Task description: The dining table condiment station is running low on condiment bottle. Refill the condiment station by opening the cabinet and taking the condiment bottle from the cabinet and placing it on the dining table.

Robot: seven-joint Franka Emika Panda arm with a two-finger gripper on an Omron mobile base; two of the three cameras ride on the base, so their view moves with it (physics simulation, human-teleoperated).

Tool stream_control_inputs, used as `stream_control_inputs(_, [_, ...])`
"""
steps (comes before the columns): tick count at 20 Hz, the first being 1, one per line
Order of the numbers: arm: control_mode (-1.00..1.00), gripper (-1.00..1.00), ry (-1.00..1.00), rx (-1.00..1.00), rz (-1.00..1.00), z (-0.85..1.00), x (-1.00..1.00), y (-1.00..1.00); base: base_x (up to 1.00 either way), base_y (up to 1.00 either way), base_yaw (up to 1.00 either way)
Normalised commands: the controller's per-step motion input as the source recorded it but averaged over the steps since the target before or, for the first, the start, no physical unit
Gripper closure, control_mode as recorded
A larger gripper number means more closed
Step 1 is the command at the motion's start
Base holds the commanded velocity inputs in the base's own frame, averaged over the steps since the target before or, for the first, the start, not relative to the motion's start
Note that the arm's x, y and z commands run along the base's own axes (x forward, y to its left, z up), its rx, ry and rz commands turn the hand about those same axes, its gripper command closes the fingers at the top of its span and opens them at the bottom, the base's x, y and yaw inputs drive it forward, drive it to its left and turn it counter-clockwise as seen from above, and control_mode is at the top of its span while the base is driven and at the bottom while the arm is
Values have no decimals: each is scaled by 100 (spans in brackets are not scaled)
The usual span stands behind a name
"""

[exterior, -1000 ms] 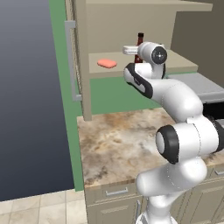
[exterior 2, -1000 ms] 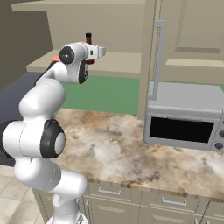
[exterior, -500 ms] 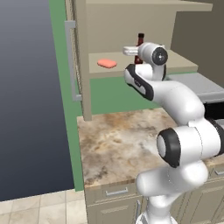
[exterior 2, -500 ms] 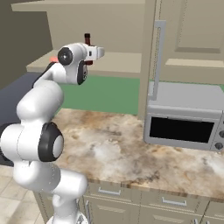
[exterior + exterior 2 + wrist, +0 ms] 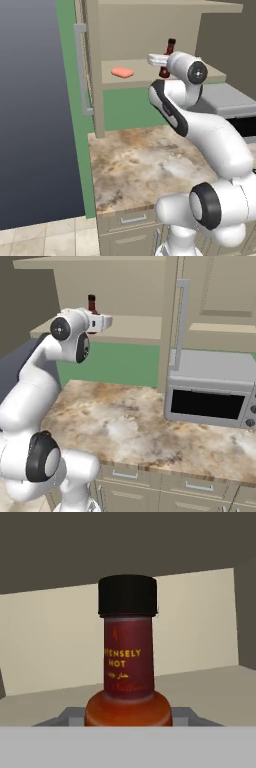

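Observation:
The condiment bottle (image 5: 170, 46) (image 5: 91, 302) is held tilted in my gripper at the beige shelf (image 5: 135, 82) of the open cabinet (image 5: 135, 286). It is red-brown with a black cap. In the hand view the bottle (image 5: 128, 662) is very close and centred, its yellow lettering readable. My gripper (image 5: 162, 69) (image 5: 99, 322) (image 5: 128, 718) reaches level into the cabinet and is shut on the bottle's lower body, with a grey tip at each side. The dining table is out of view.
A flat pink lump (image 5: 122, 73) lies on the same shelf, left of the bottle. The cabinet doors (image 5: 82, 70) (image 5: 172, 326) stand open on both sides. Below are a marble counter (image 5: 135, 160) and a grey microwave (image 5: 210, 396).
The hand has drawn back with the bottle. The bottle has moved with the hand and now leans and the jaws keep their width.

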Motion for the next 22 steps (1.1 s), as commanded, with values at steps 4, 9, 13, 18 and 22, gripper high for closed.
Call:
stream_control_inputs(4, [-100, 100, 5, 3, 0, 75, -63, 0, 0, 0, 0])
stream_control_inputs(9, [-100, 100, 11, -1, 7, 18, -79, 0, 0, 0, 0])
stream_control_inputs(13, [-100, 100, 5, -7, 27, -6, -95, 0, 0, 0, 0])
stream_control_inputs(18, [-100, 100, 0, -8, 43, -2, -57, -13, 0, 0, 0])
stream_control_inputs(22, [-100, 100, 2, -2, 33, -13, -2, -8, 0, 0, 0])
